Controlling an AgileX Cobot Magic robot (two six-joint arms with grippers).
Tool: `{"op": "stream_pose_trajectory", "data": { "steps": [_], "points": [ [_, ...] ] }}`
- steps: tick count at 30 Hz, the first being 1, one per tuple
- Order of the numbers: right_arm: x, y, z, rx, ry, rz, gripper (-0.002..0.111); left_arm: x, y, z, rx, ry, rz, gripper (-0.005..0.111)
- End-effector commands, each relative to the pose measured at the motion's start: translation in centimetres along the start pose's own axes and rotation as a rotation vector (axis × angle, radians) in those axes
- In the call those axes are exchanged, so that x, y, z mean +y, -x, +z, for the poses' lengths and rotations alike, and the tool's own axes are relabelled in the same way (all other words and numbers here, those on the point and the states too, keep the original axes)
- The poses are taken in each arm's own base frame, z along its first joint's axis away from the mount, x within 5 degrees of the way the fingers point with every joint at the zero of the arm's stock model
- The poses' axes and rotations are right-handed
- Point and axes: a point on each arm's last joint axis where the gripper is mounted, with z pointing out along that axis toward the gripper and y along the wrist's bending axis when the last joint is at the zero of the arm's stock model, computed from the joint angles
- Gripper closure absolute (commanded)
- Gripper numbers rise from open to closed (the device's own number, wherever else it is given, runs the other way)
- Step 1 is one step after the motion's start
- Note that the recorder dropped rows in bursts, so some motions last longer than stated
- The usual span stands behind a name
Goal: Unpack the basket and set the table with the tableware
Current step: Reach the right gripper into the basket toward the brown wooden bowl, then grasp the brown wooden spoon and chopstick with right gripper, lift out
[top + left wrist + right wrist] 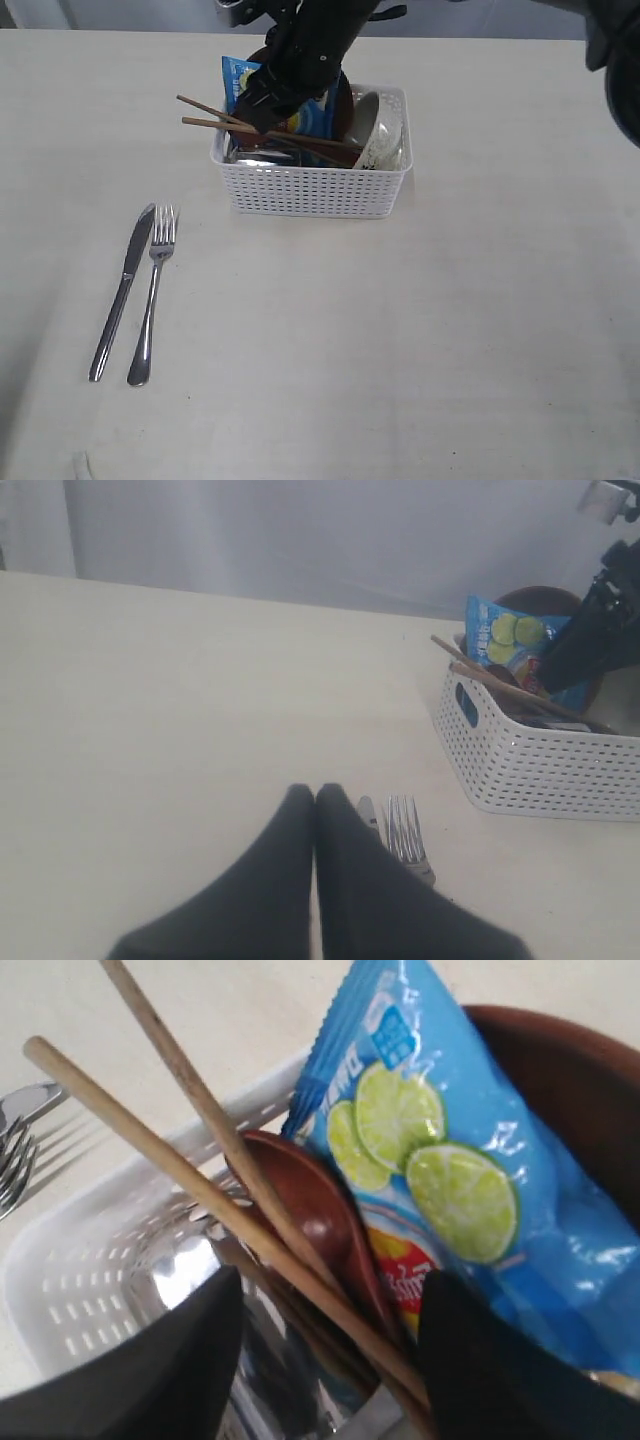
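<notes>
Basket [310,185] upper centre of the exterior frame — unpacking in hand, chopsticks [250,128] look next.
Right jaws spread, down in the basket astride chopsticks and red spoon [320,1230]; left jaws pressed together short of knife [122,290] and fork [152,295], laid lower left on the worktop [450,350]. Next — close on the sticks only, clear of the chip bag [450,1160].

The black right arm [315,40] slants down and leftward from the top edge of the exterior view, its wrist bent. Its black two-fingered right end effector [330,1290] points downward with the fingers [150,1370] spread wide apart. The black left end effector [316,792] has both fingers pressed together, tips touching.
</notes>
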Motion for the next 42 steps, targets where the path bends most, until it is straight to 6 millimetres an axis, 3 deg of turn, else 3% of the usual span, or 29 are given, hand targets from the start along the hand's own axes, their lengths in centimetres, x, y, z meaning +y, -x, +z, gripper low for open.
{"op": "stream_pose_trajectory", "data": {
  "steps": [1,11,29,32,39,42],
  "points": [
    [-0.7,0.2,1.3,0.03,0.02,-0.001,0.056,0.0,0.0,0.0,-0.012,-0.001,-0.001,0.107],
    [-1.2,-0.7,4.4,0.103,0.049,-0.003,0.056,0.0,0.0,0.0,-0.012,-0.001,-0.001,0.107],
    [-0.6,-0.5,4.6,0.093,0.07,-0.144,0.057,0.0,0.0,0.0,-0.012,-0.001,-0.001,0.107],
    [-0.5,-0.4,4.7,0.087,0.055,-0.155,0.067,0.0,0.0,0.0,-0.012,-0.001,-0.001,0.107],
    [0.0,-0.7,5.7,0.116,0.06,-0.168,0.108,0.0,0.0,0.0,-0.012,-0.001,-0.001,0.107],
    [0.0,-0.7,5.8,0.119,0.061,-0.16,0.109,0.0,0.0,0.0,-0.012,-0.001,-0.001,0.107]
  ]
}}
